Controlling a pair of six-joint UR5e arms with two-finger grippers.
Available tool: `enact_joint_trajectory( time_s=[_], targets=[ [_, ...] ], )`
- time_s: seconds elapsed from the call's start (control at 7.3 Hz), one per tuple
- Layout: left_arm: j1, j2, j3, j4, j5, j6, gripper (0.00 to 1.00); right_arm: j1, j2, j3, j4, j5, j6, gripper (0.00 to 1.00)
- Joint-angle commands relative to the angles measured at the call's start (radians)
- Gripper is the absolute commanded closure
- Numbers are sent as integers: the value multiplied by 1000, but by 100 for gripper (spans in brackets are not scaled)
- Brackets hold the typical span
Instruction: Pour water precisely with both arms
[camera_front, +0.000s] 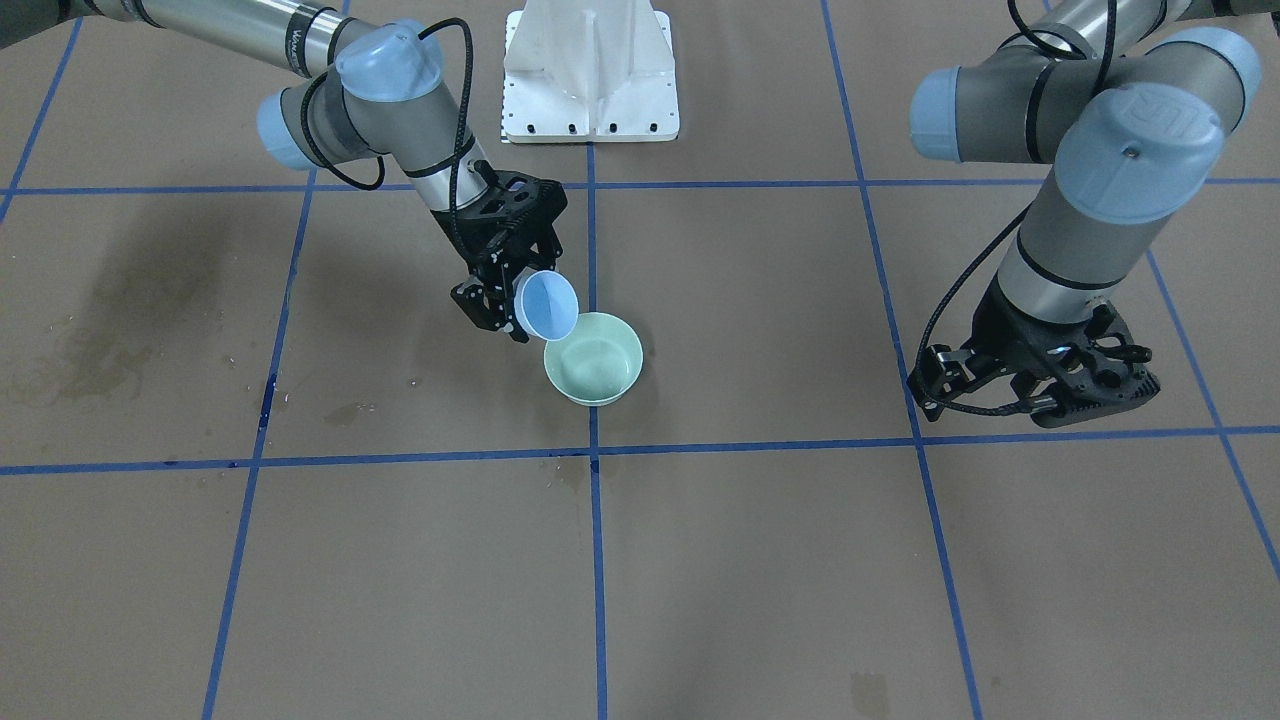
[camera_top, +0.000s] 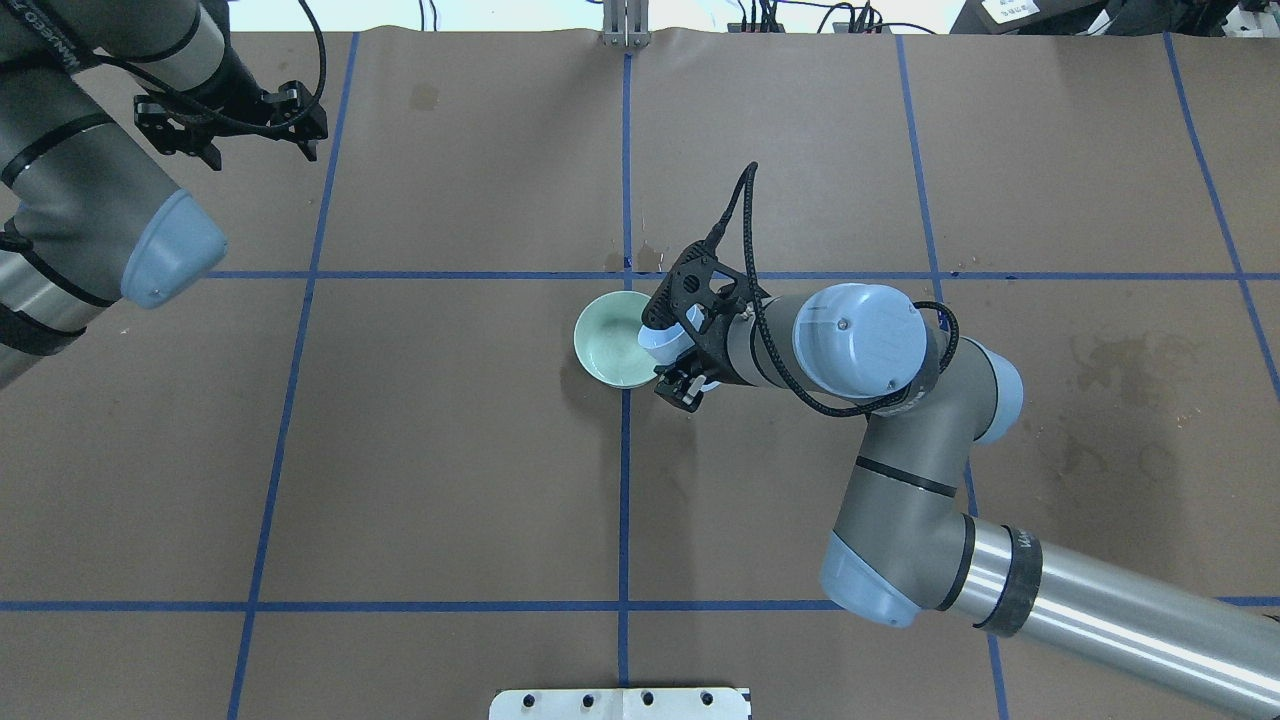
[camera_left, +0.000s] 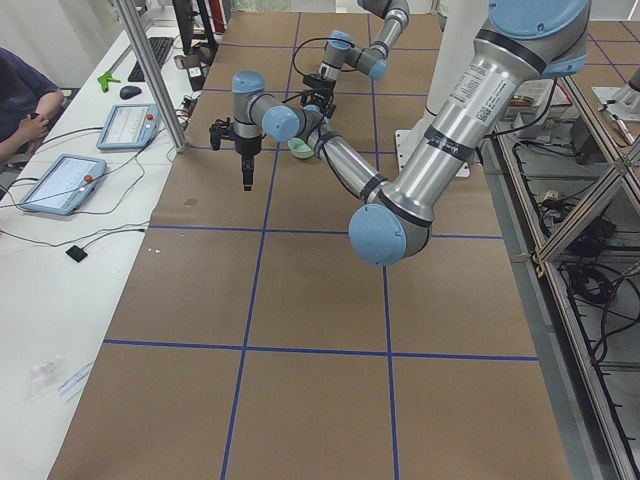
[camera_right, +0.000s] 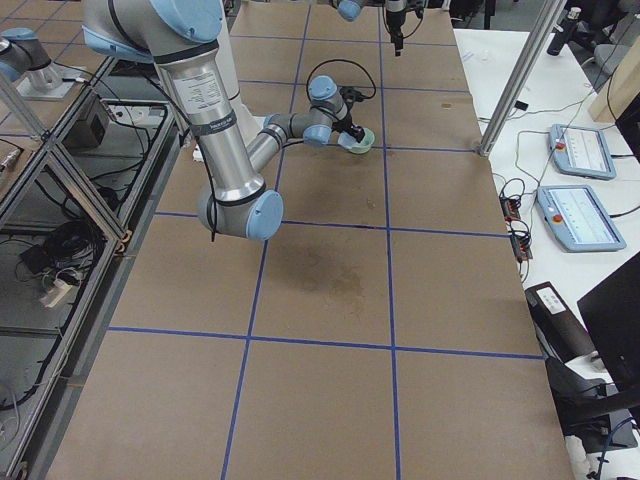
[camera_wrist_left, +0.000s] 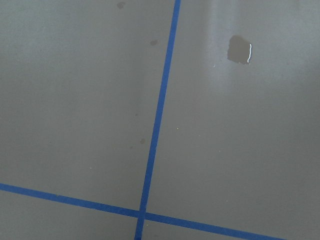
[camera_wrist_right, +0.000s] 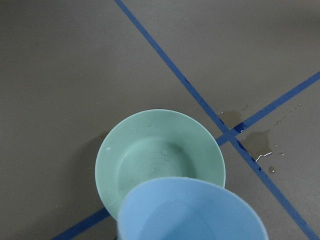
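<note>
My right gripper (camera_front: 515, 298) is shut on a pale blue cup (camera_front: 547, 305) and holds it tilted, mouth over the near rim of a pale green bowl (camera_front: 597, 362) at the table's middle. In the right wrist view the cup (camera_wrist_right: 190, 212) overlaps the bowl (camera_wrist_right: 150, 150). A faint water surface shows inside the cup and a small glint in the bowl; I see no stream. The overhead view shows the same hold (camera_top: 680, 345). My left gripper (camera_top: 232, 125) hangs empty far off over the bare table (camera_front: 1035, 385). It is open.
The white ribbed pedestal (camera_front: 590, 70) stands at the robot's edge. Dark wet stains (camera_front: 100, 350) mark the brown paper. Small puddles lie by the tape crossing (camera_wrist_right: 257, 145) and under the left wrist (camera_wrist_left: 239, 49). An operator (camera_left: 25, 105) sits beside the table.
</note>
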Motion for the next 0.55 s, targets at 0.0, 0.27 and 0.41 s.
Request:
enact_joint_trajectory(
  time_s=[0.0,0.27,0.41],
  targets=[
    [0,7,-3,-2,0,8,0,17,54,-1,-124,21,-20,100],
    [-2,8,-2,-2,0,8,0,16,107,-22,-236,25,-55,100],
    [-2,8,0,-2,0,8,0,16,152,-45,-296,29,-60,100]
  ],
)
